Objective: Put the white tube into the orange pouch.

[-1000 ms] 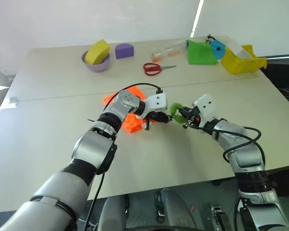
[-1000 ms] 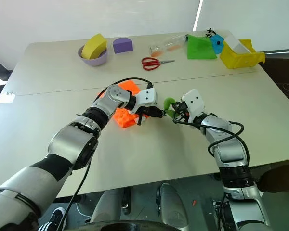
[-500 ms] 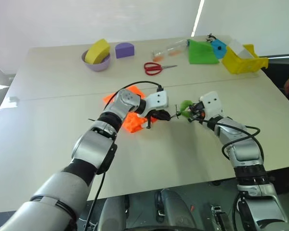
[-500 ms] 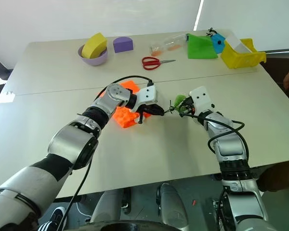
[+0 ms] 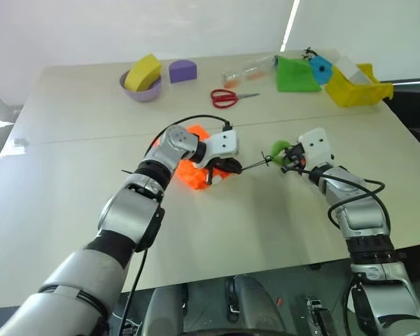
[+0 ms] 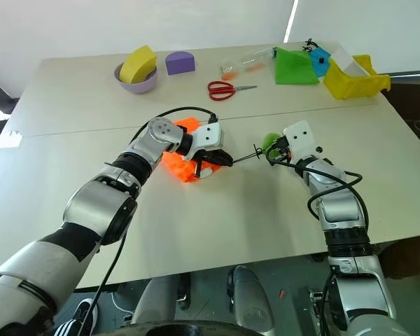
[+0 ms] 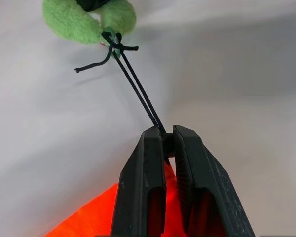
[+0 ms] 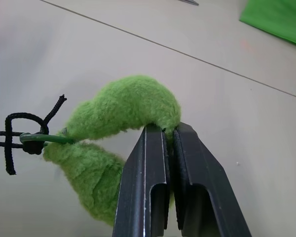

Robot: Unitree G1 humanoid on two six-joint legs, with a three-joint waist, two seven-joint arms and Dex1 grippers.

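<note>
My left claw (image 7: 168, 143) was pinched shut on the black cord (image 7: 138, 91) right at the neck of the orange pouch (image 5: 196, 175), and my right claw (image 8: 168, 131) was clamped on the fuzzy green ring toggle (image 8: 123, 113), cord taut between them. I judged the pouch soft, light and floppy, best held at the neck or cord; I couldn't spot the white tube, possibly already inside. Pouch sat mid table (image 5: 77, 140), plenty of bare room around, scissors (image 5: 227, 98) and yellow bin (image 5: 353, 87) well apart at the far edge.
</note>
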